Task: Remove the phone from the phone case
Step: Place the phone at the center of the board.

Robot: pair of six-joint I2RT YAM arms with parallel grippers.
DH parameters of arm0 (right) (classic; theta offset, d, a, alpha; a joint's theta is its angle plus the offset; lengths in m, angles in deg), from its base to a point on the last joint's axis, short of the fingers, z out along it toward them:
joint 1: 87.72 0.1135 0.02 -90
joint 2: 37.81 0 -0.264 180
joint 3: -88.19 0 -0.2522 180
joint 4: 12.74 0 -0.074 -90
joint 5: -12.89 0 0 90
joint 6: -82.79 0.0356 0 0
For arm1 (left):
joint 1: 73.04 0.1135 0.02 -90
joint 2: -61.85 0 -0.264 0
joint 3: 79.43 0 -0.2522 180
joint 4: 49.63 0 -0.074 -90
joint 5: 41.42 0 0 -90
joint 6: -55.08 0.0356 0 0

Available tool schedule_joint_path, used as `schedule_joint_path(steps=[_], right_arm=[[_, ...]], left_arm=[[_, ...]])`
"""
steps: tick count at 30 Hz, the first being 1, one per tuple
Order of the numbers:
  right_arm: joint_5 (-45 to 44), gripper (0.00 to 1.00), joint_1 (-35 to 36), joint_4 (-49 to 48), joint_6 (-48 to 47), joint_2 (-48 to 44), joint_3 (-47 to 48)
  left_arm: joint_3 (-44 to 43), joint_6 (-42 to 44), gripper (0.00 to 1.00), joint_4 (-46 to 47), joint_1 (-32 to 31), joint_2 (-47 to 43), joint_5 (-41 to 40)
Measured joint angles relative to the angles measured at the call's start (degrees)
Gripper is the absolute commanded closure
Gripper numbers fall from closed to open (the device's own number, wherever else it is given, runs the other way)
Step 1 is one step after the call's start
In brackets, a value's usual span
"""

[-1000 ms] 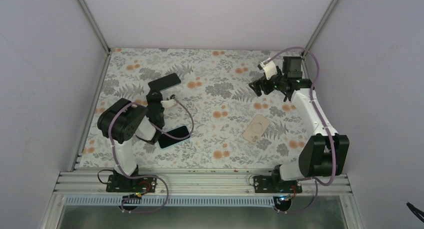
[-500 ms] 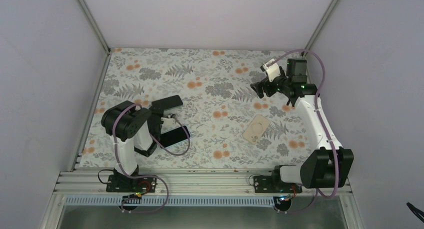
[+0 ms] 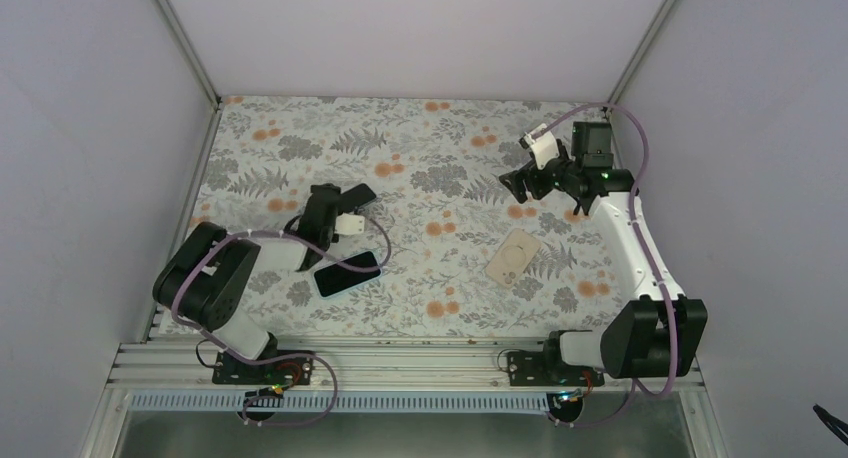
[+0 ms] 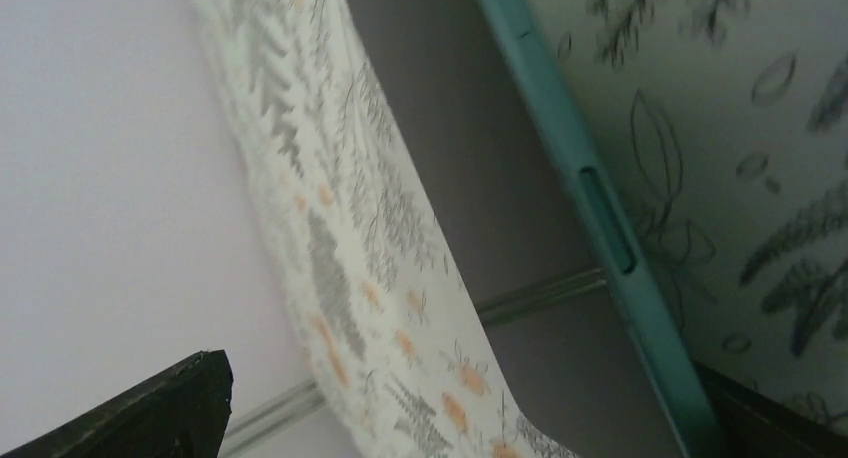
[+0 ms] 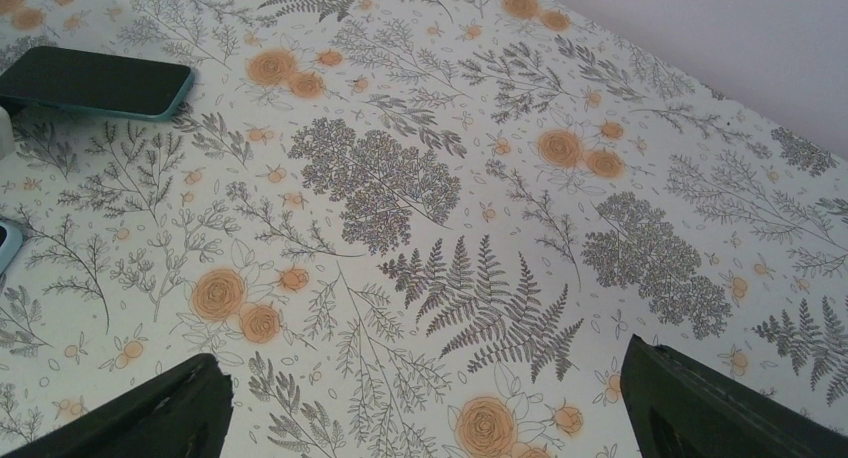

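Two flat things lay toward the left side of the bench (image 3: 420,138), whose cover was printed with grey ferns and orange blooms. Nearest, toward the front edge and left of centre, was the phone (image 3: 347,274): a glossy dark rectangle with rounded corners and a pale rim, face up, bare, and out of its case. Well apart from it, right of centre and about as near, lay a tan piece (image 3: 512,257), matte and flat with rounded corners and a round opening at its near end.

A little farther in from the phone, the left fingers (image 4: 170,408) stood apart. Another phone was a dark slab lying at their tips. In the left wrist view its rim (image 4: 590,208) was smooth teal with one long slot cut into it, and its broad face was dull grey. That rim ran down to the finger at the lower right, but contact could not be made out.

Farthest, toward the far-right corner, the right fingers (image 5: 150,413) hung spread wide above the printed cover, well away from both phones.
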Motion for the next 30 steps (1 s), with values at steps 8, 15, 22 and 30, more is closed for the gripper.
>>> schedule_joint_path(steps=[8,15,22,30], right_arm=[[2.78,0.00,0.11,5.05,-4.09,0.46,0.74],[4.11,0.00,2.29,10.91,-9.66,2.16,2.54],[2.23,0.00,18.93,13.68,-14.21,5.44,3.08],[5.88,0.00,33.31,16.24,-19.41,18.29,14.38]], left_arm=[[-24.35,-13.90,0.00,-48.92,-1.11,0.11,10.51],[-39.50,-21.42,0.00,-74.97,-0.72,-1.88,23.58],[-53.31,-26.14,0.00,-82.75,11.74,-8.22,37.18],[-54.86,-39.17,0.00,-70.40,32.65,-13.60,43.74]])
